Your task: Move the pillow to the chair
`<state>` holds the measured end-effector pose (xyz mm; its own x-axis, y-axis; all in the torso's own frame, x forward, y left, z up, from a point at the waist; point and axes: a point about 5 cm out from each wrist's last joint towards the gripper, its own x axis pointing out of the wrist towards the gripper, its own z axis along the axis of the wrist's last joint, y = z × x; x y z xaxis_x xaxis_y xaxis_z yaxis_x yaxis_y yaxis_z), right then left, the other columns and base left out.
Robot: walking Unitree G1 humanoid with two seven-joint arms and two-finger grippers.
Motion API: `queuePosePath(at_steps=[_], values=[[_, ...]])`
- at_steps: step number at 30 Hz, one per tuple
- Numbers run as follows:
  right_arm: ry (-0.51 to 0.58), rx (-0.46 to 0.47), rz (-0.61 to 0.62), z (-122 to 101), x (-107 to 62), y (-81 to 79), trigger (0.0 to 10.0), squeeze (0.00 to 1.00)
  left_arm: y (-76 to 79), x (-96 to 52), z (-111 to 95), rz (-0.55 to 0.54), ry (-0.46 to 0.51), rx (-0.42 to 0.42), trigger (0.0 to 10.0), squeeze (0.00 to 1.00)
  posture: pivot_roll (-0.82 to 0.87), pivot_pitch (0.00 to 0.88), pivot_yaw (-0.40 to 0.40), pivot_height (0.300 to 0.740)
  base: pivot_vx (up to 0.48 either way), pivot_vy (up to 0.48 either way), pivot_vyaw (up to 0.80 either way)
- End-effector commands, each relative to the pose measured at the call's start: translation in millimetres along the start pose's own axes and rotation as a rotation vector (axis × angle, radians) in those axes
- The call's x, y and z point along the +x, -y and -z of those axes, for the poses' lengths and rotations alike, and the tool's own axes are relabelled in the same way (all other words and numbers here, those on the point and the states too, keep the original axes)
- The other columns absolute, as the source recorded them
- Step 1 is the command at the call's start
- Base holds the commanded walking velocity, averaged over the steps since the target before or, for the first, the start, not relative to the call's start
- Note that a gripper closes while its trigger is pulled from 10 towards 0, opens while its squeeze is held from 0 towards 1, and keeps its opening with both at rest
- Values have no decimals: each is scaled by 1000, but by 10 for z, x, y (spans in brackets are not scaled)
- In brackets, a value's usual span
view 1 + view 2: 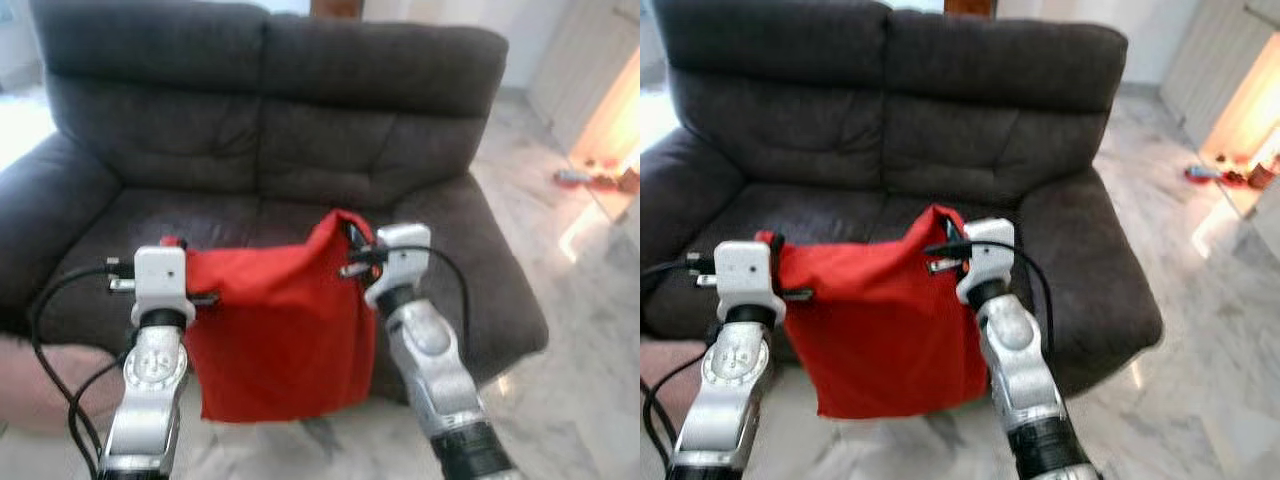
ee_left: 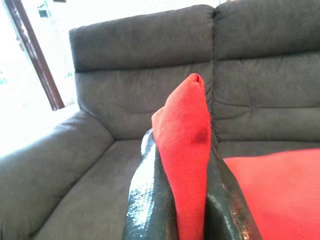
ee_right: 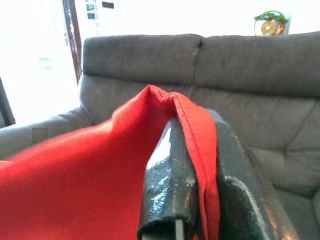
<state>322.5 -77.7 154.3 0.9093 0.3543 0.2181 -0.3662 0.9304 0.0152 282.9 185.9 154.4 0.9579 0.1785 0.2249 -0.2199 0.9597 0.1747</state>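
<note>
A flat red pillow (image 1: 275, 330) hangs by its two top corners in front of a dark grey sofa (image 1: 270, 120). My left gripper (image 1: 172, 247) is shut on the pillow's left top corner (image 2: 186, 125). My right gripper (image 1: 352, 240) is shut on the right top corner (image 3: 195, 135). The pillow droops between them, its lower edge hanging past the sofa's front over the floor. In both wrist views the red cloth is pinched between the black fingers (image 2: 150, 200), with the sofa's back behind.
The sofa has two seats and thick armrests (image 1: 490, 270). Pale marble floor (image 1: 590, 330) spreads to the right, with small items (image 1: 600, 180) by a bright doorway. A pinkish rug edge (image 1: 40, 385) lies low on the left.
</note>
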Motion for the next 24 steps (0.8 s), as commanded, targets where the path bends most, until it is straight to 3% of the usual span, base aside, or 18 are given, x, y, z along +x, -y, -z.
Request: queuePosePath(at_steps=[1,4,24], values=[[45,-13,50,-86,-9,132,10000,0,125,45,-232,41,105,-30,10000,0,87,0,-53,740,337,0,-800],[46,-23,43,-81,-9,123,10000,0,130,42,-218,46,98,-21,10000,0,87,0,-53,740,302,0,-800],[46,-13,19,-46,-6,57,10000,0,181,26,-184,83,79,0,10000,0,90,0,-48,740,0,0,0]])
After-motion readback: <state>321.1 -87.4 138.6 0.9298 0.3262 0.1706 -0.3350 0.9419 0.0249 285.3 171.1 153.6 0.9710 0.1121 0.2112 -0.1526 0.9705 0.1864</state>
